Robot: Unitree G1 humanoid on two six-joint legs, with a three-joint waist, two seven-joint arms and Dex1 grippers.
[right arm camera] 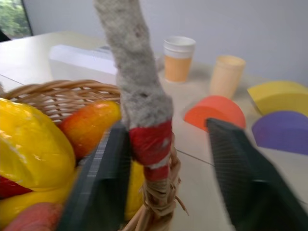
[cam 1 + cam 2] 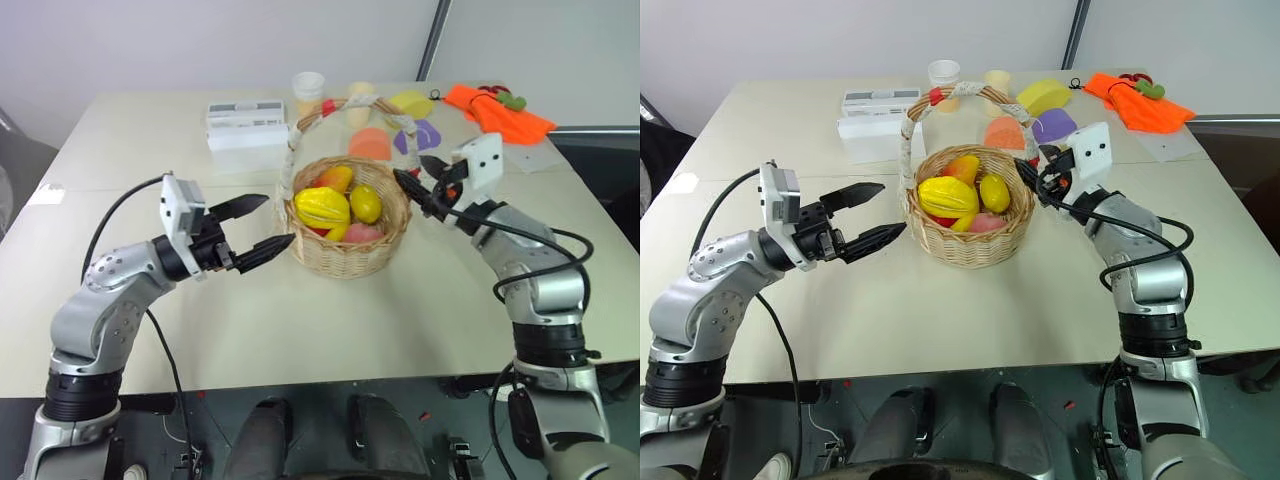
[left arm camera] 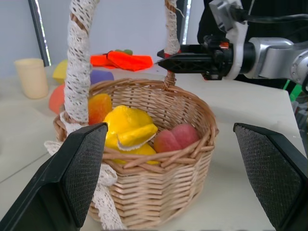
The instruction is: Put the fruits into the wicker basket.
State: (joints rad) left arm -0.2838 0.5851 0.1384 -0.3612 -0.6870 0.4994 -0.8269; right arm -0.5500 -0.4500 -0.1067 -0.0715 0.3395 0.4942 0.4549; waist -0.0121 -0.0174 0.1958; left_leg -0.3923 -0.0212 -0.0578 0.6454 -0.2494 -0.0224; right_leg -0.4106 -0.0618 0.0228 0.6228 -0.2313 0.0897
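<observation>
The wicker basket (image 2: 345, 250) stands at the table's middle, its white-wrapped handle (image 2: 300, 125) arching over it. Inside lie the fruits: a yellow ridged starfruit (image 2: 322, 207) and a pink-red peach (image 2: 365, 232), among other yellow and orange fruits. My left gripper (image 2: 278, 220) hangs open just left of the basket, nothing between its fingers. My right gripper (image 2: 408, 166) is at the basket's right rim. In the right wrist view its fingers (image 1: 96, 183) stand apart on either side of the handle's red-banded end (image 1: 150, 142); one is against it, the other clear of it.
Behind the basket sit a white box (image 2: 245, 125), two cups (image 2: 308, 90), and yellow (image 2: 410, 102), orange (image 2: 370, 143) and purple (image 2: 422, 135) wedge blocks. An orange cloth (image 2: 500, 112) lies at the far right corner. Bare tabletop (image 2: 330, 330) stretches toward the front edge.
</observation>
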